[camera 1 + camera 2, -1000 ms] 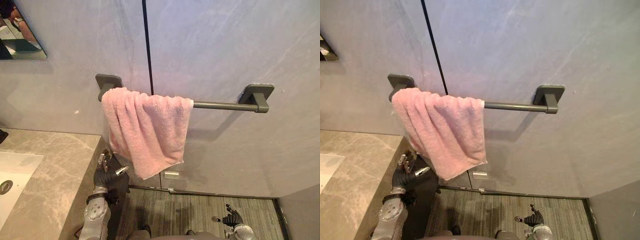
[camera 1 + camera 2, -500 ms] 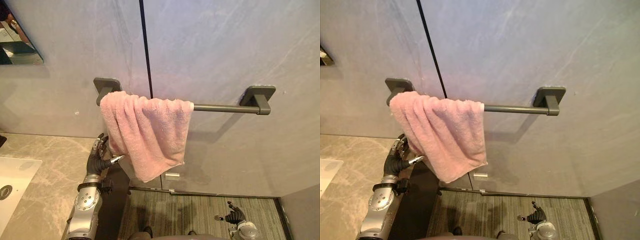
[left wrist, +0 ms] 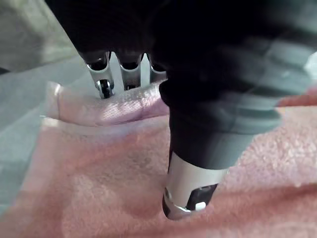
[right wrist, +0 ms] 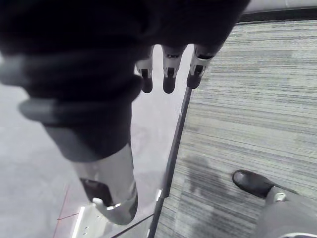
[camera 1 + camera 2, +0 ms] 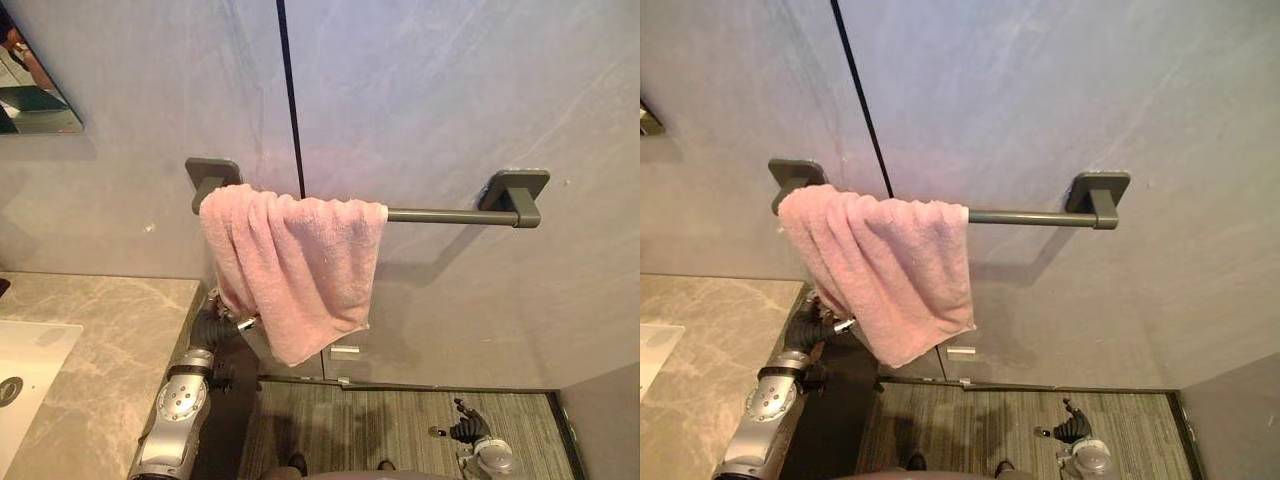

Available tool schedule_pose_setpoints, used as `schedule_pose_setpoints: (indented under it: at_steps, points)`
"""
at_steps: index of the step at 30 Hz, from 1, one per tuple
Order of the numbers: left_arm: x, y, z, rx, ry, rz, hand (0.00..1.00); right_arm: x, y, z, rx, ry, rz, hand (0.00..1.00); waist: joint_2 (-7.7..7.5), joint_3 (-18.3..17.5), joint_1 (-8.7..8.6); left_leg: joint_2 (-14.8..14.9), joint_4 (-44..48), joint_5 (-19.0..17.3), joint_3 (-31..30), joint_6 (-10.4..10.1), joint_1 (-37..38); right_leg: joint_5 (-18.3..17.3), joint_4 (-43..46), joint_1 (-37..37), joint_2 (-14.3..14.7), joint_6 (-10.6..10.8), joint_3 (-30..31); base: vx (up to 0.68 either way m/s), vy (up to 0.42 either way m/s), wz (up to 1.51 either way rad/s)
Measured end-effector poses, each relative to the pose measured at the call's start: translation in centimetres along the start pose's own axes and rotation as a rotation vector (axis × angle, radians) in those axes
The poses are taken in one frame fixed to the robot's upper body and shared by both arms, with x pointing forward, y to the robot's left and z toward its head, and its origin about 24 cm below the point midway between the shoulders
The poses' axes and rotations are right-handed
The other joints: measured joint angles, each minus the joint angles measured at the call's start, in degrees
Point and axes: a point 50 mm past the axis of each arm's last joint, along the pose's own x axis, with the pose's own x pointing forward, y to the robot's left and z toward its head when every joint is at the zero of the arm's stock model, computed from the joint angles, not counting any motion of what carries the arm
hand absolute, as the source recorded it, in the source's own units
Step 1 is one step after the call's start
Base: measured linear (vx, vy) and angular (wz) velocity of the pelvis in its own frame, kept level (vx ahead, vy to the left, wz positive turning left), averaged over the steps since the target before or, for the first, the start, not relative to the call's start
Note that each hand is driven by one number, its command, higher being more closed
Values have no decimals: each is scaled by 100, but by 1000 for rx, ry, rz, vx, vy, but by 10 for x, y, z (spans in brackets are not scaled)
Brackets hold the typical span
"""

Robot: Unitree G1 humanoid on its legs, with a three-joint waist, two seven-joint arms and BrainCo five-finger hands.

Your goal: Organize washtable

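1. While it hangs at the lower right of the eye views, the right hand [image 5: 468, 432] has relaxed, spread fingers above the striped floor [image 5: 370, 425].
2. At lower left, beside the marble countertop [image 5: 100, 340], the left hand [image 5: 214, 326] starts to close on the pink towel [image 5: 300, 260] at its lower left edge, fingers [image 3: 104, 84] tucked behind the hem and thumb [image 3: 190, 191] at the front.
3. At centre frame, the towel drapes bunched over the left end of the grey towel bar [image 5: 450, 214].
4. A white sink [image 5: 25, 365] sits at the left edge, and a mirror [image 5: 35, 100] corner shows at upper left.

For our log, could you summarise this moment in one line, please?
left hand at pink towel edge | towel on rail | right hand low, open
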Motion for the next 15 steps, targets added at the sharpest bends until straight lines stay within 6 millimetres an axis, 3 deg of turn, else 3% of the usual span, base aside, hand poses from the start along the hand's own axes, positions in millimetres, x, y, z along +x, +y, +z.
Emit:
schedule_pose_setpoints:
  at_steps: [8, 11, 15]
  points:
    - [1, 1, 1, 0, -3, 7, 100, -1, -1, 13, -26, -66, 2, 0, -28, -24, -98, -6, -153, 31, 147, 35, 126, 59, -85, 40, 2, 20, 147, -5, 9, -10]
    - [1, 1, 1, 0, -4, 9, 100, -4, -6, 34, -3, -172, -16, 0, -30, -25, -102, -12, -174, 31, 151, 37, 153, 60, -101, 34, -2, 21, 149, 0, 0, 0]
    - [0, 1, 1, 0, -8, 11, 100, -16, -12, 76, 36, -388, -6, 0, -31, -25, -132, -10, -184, 31, 150, 37, 156, 61, -122, 41, 4, 22, 149, 5, 0, -1]
